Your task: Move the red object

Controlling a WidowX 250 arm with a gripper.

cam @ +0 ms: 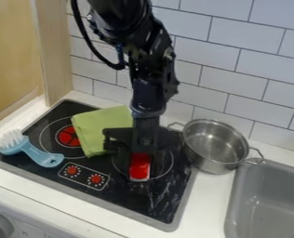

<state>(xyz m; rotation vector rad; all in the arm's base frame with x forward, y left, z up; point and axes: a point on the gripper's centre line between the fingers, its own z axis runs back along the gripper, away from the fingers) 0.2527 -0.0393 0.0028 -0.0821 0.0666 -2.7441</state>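
The black gripper (136, 148) hangs low over the stove's right burner, directly above and behind the red object; how its jaws stand is hard to make out against the dark stove. The red object (139, 166) shows below the gripper, on or just above the burner, with a pale lower edge towards the front. Its upper part is hidden by the gripper.
Left of the gripper, a green cloth (100, 126) lies partly over the left burner. A blue brush (34, 151) rests at the stove's left edge. A metal pot (215, 146) stands close on the right, beside the grey sink (267, 195). A tiled wall (237, 79) rises behind.
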